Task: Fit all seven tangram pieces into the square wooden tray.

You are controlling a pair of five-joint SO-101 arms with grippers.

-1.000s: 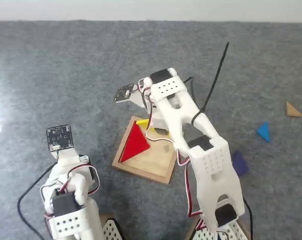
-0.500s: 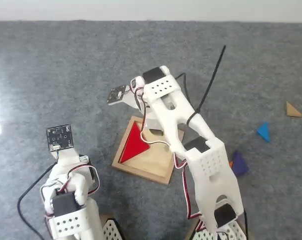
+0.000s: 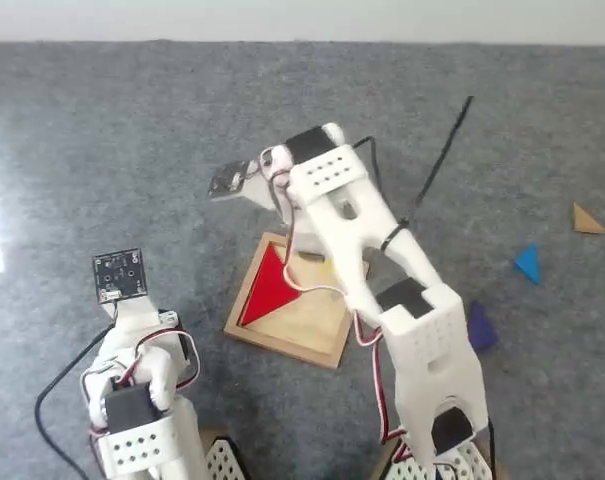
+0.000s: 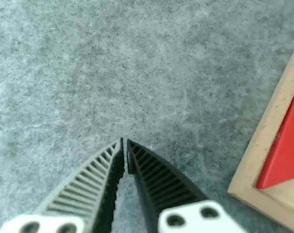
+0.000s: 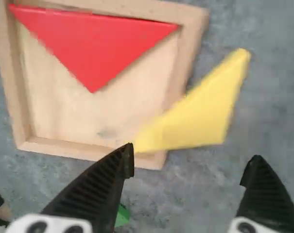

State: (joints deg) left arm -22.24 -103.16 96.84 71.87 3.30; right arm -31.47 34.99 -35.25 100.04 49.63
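At the left we see the left gripper (image 4: 124, 143) over grey carpet (image 4: 137, 58), fingers pressed together, unmoved. At centre, the wooden tray (image 3: 300, 322) holds a red triangle (image 3: 269, 283), and a yellow piece (image 5: 198, 119) lies across its rim. The right gripper (image 5: 193, 154) above is spread apart, its wrist swung slightly leftward since a second ago. Farther right lie a purple piece (image 3: 480, 327), blue triangle (image 3: 527, 263) and tan triangle (image 3: 585, 219).

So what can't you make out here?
Yellow flat piece: blurred in the right wrist view, so whether it touches the square wooden tray's rim is unclear.
Dark purple piece: high view, partly behind the right arm; shape unclear.
Green scrap: right wrist view, mostly behind a gripper finger.
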